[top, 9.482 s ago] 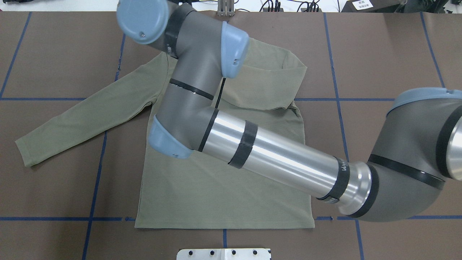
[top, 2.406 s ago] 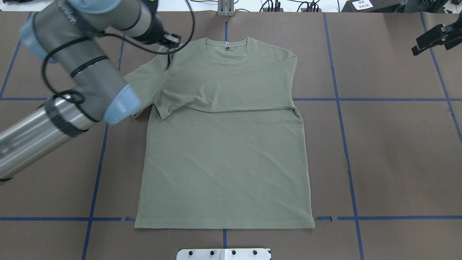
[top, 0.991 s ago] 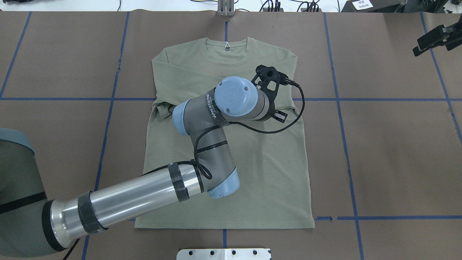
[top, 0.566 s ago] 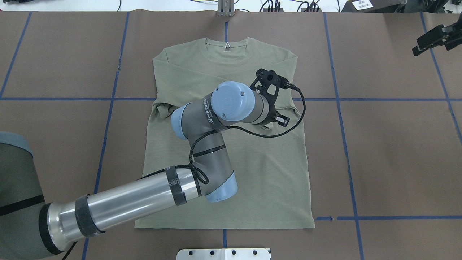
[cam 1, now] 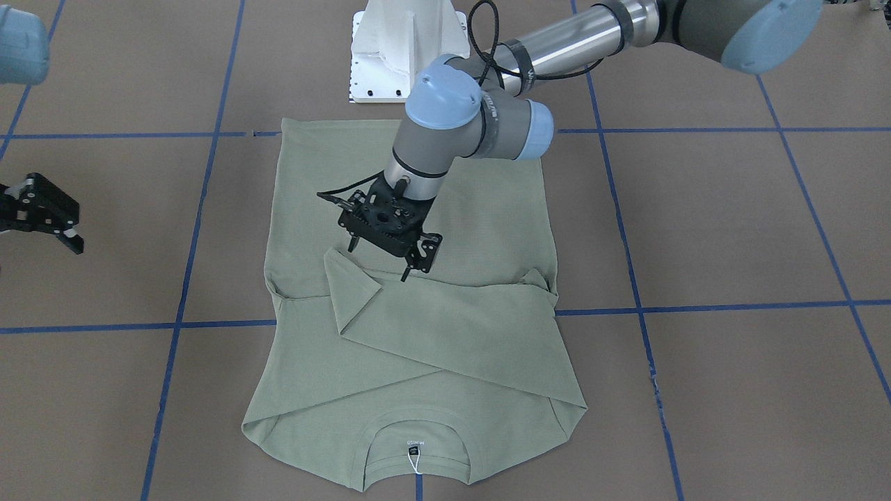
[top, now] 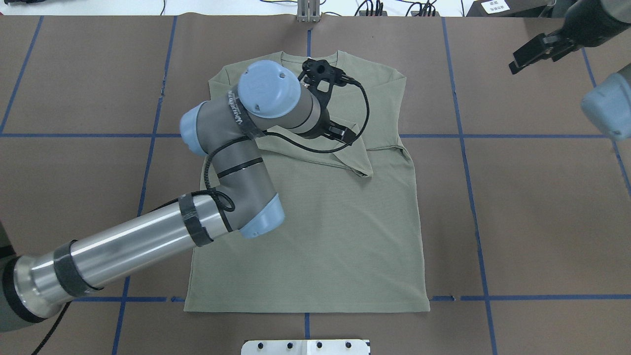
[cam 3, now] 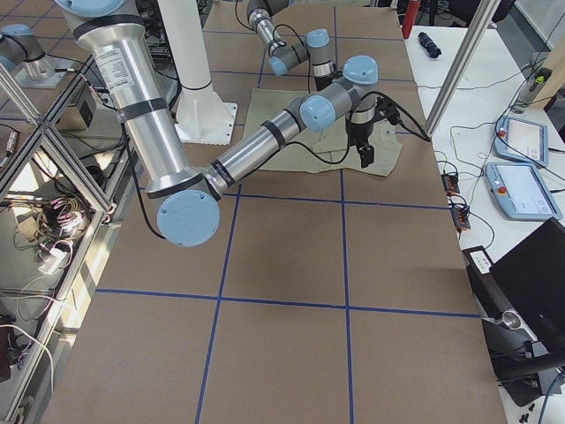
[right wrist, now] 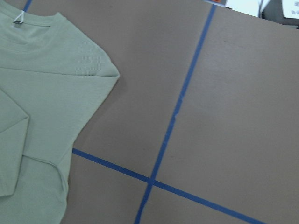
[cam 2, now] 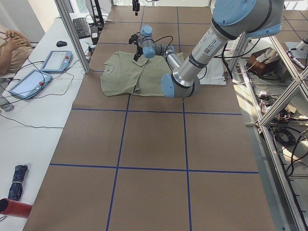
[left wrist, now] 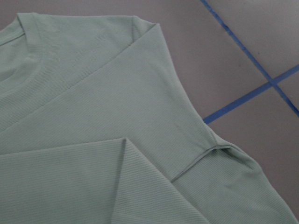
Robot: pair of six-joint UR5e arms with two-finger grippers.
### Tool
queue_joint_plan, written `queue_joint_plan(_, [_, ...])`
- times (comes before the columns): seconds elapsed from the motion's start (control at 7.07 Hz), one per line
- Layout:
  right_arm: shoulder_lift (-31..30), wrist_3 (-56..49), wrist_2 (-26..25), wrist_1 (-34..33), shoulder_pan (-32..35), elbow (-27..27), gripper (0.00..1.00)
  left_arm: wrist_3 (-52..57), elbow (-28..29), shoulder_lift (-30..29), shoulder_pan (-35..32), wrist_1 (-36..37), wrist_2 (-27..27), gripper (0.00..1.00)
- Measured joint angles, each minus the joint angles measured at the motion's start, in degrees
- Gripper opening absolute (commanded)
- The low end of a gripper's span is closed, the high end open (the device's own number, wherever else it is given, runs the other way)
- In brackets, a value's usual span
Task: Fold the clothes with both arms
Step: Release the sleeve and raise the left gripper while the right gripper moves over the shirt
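Note:
The pale sage-green shirt (top: 315,236) lies flat on the brown table with its collar (cam 1: 418,431) at the far side, and both sleeves are folded across the chest. One cuff end (top: 362,167) lies on the body near the shirt's right side. My left gripper (cam 1: 378,261) hovers open and empty just above the shirt, next to that cuff (cam 1: 341,268). In the overhead view the left wrist (top: 268,96) partly hides it. My right gripper (top: 537,52) is open and empty, off the shirt at the far right (cam 1: 42,212). The left wrist view shows folded fabric (left wrist: 117,116) and part of the table.
Blue tape lines (top: 463,135) grid the brown table. The white pedestal base (cam 1: 404,49) stands at the shirt's hem side. A metal post (top: 308,12) stands at the far edge. A desk with tablets (cam 2: 53,60) and a person (cam 2: 12,45) is beyond it.
My left arm has drawn back to the left and farther away across the shirt, leaving the folded sleeve's cuff lying on the body. My right arm has come in a little from the right.

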Motion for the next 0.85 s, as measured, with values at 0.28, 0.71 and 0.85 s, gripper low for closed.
queue_joint_plan(0.28, [3.32, 7.75, -9.39, 4.66, -9.54, -1.57, 0.98, 12.34, -11.1, 9.38, -6.24, 7.54, -2.2, 1.0])
queue_joint_plan(0.71, [10.62, 18.46, -23.77, 3.35, -21.23, -6.1, 0.96, 26.02, -17.74, 19.58, -14.76, 6.97, -11.21, 1.0])
queue_joint_plan(0.85, [14.73, 21.29, -28.06, 1.73, -24.09, -10.04, 0.93, 26.94, -18.2, 21.54, -15.71, 4.85, -13.03, 1.0])
